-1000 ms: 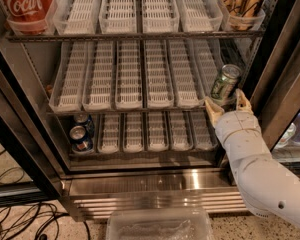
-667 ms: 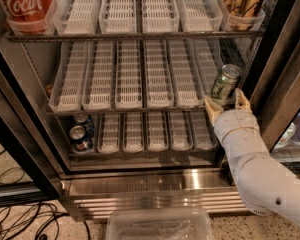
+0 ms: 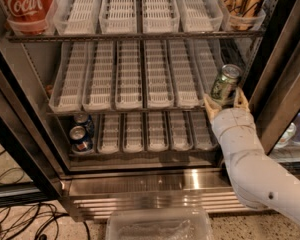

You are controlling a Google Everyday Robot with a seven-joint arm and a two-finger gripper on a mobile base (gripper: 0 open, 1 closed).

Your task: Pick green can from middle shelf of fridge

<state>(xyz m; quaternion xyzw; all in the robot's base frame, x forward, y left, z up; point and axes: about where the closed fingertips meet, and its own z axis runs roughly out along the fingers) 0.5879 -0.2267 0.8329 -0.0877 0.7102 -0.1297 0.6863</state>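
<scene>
Inside the fridge (image 3: 140,184), mid-right of frame, the gripper (image 3: 225,102) sits open around the tilted green can (image 3: 226,81) at the middle shelf (image 3: 130,79) right end; I'd close on it and pull it straight out, grip firm.

— Where's the light strongest?
— Glare streaks the steel base of the fridge (image 3: 155,183), lower centre.
— And the gripper (image 3: 225,104)?
— Right of centre, open around the green can (image 3: 225,83), warmly lit. Deep shadow along the left edge.
</scene>
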